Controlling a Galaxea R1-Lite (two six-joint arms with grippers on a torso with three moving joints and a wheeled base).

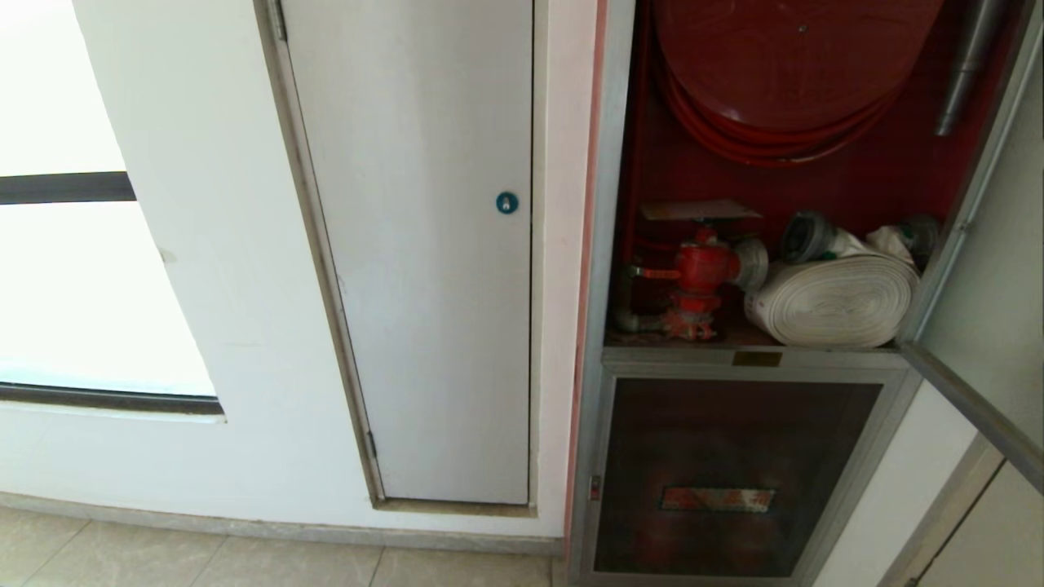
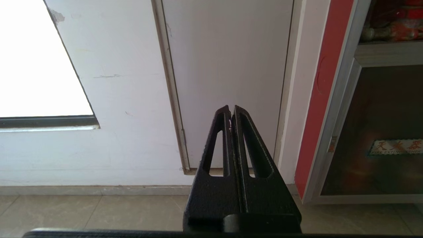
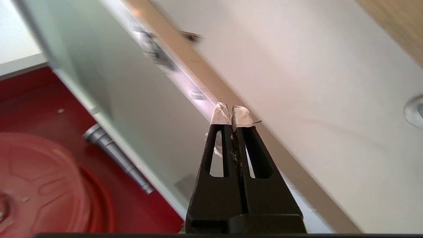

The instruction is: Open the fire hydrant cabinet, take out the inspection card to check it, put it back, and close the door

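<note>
Right wrist view — right end effector (image 3: 231,114) closed, empty, near the door (image 3: 138,109) — left (image 2: 230,110) closed too

shelf: cabinet ledge (image 1: 677,355) | on it — white rolled hose (image 1: 832,302), red valve (image 1: 701,277)

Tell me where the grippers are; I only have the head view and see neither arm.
Observer: The right gripper is shut, its taped tips close to the frame edge of the open door.
Operator: And the left?
Observer: The left gripper is shut and parked low, pointing at the grey-white panel door.
Operator: Is either holding anything?
Observer: No, nothing is clamped in either one.
</note>
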